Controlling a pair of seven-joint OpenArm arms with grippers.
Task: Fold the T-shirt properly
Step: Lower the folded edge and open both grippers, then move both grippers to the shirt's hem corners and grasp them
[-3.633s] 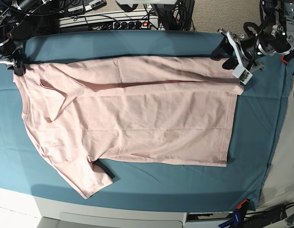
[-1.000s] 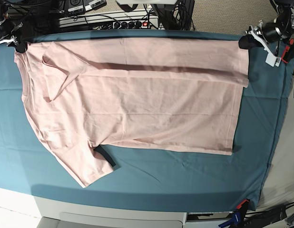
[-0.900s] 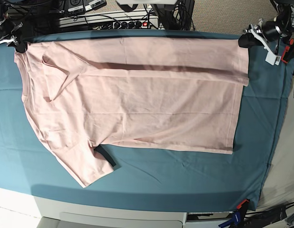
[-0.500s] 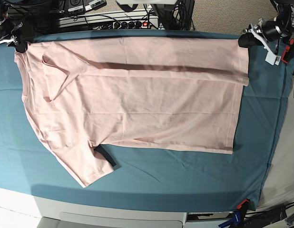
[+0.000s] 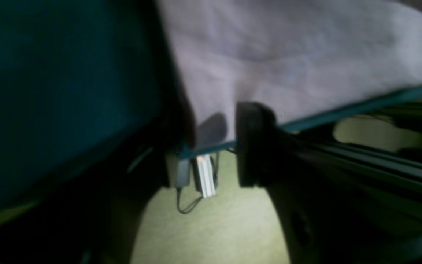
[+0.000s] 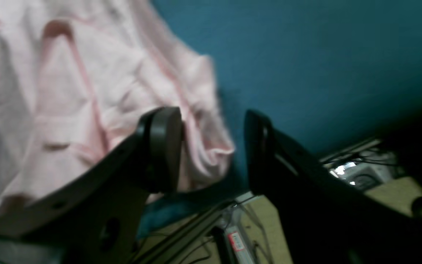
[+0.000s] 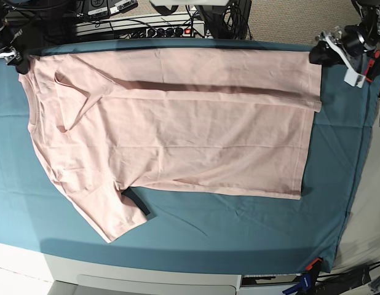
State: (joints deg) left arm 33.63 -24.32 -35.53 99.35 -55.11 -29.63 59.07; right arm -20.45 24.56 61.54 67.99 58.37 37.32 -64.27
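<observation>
Both jaws have let go and stand part open beside the far corners of the T-shirt (image 7: 171,123), now flat on the teal tabletop (image 7: 239,227); light and limp, it looks best pinched at hem and shoulder edges

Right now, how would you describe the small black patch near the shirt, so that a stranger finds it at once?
Start from the teal table cloth and the pale pink T-shirt spread on it. Follow the shirt's near edge to the sleeve pointing at the table's front. The black patch peeks out beside that sleeve, the only dark spot against the pink.
</observation>
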